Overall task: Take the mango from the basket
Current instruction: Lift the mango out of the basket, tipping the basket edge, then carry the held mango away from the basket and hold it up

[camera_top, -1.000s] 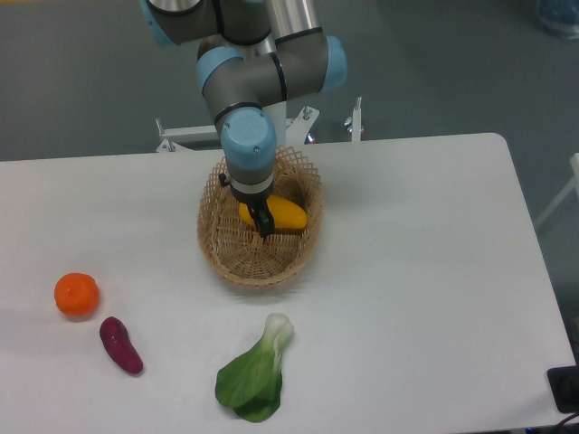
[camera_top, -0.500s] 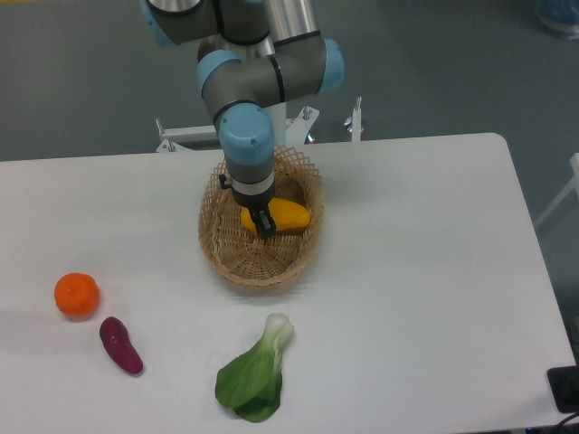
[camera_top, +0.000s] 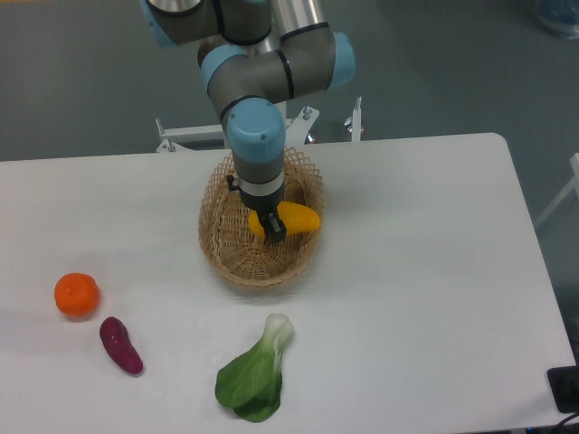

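Looking down from the one fixed camera, I see the arm reaching straight into the basket [camera_top: 261,249], which sits toward the back middle of the white desk [camera_top: 425,271]. Its pincer [camera_top: 273,230] points downward and appears closed on the mango [camera_top: 295,219]: the dark fingers sit against the fruit's left half, with the yellow-orange body sticking out to the right, tapered end toward the basket's right rim. I judge that the fruit is gripped, though the finger gap itself is hidden behind the tool and I cannot see how firm the hold is.

The mango seems to ride near rim height rather than deep on the basket floor, so I take it the grasp is made and the lift is under way or about to be. What is left is carrying it clear of the wicker rim.

Elsewhere on the desk, well apart from the basket, lie a tangerine [camera_top: 76,295] and a purple sweet potato [camera_top: 120,344] at the left, and a leafy bok choy [camera_top: 254,372] in front.
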Robot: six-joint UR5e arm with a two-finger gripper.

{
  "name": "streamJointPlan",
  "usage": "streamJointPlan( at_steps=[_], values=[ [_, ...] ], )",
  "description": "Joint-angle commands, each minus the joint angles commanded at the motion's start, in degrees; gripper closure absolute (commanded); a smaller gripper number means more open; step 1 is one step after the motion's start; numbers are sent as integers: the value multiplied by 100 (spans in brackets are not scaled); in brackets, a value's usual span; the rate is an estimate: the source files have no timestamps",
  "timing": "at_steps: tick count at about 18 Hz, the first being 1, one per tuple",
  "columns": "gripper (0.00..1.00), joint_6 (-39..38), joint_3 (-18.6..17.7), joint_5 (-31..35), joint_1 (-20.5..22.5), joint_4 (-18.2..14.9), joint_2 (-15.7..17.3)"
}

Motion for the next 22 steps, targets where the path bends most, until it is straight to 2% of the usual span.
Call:
streamJointPlan(
  at_steps=[5,9,17,19,22],
  values=[
    [41,-326,1020,-370,351,-422,-307],
    [41,-397,1539,-370,483,-449,-615],
    [41,-520,2365,-300,739,-432,-1238],
    [41,-520,2576,-99,748,-414,-1449],
    [41,-511,2735,78,756,-396,-1617]
  ],
)
